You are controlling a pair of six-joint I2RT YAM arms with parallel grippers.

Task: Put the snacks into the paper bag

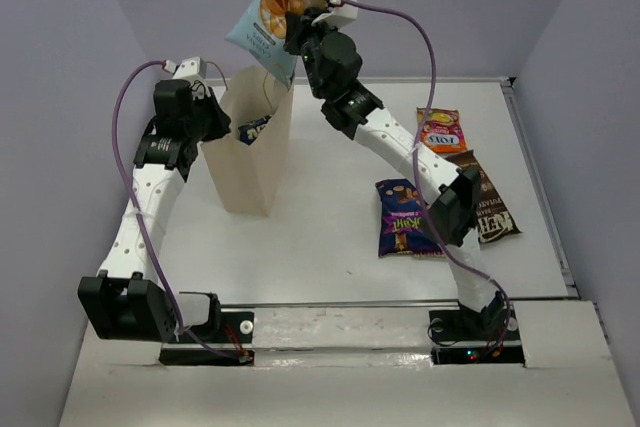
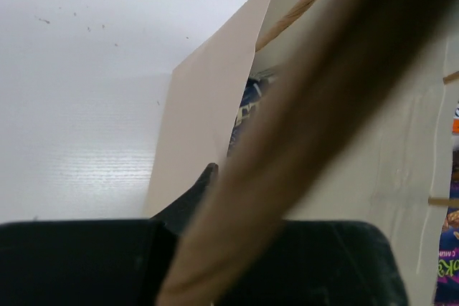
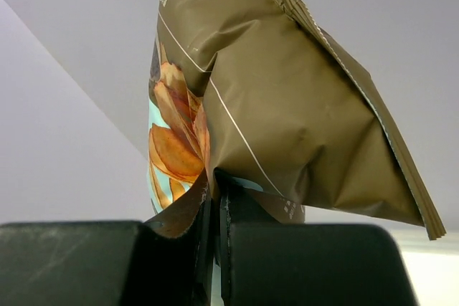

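Observation:
The paper bag point(image 1: 250, 157) stands upright at the left middle of the table, its mouth open. My left gripper point(image 1: 222, 112) is at its left rim and grips the bag; in the left wrist view one fingertip point(image 2: 206, 174) lies against the bag wall point(image 2: 201, 112), and a blurred brown handle point(image 2: 287, 141) hides the other. The small dark blue packet point(image 1: 255, 129) lies inside the bag. My right gripper point(image 1: 300, 29) is shut on the large light blue packet point(image 1: 262, 22) and holds it above the bag's mouth. The fingers point(image 3: 217, 190) pinch its crumpled foil point(image 3: 287, 105).
The purple packet point(image 1: 403, 217), the dark brown chip bag point(image 1: 492, 209) and the small orange-red packet point(image 1: 441, 130) lie on the table at the right, beside and under my right arm. Grey walls close in the table at the back and sides.

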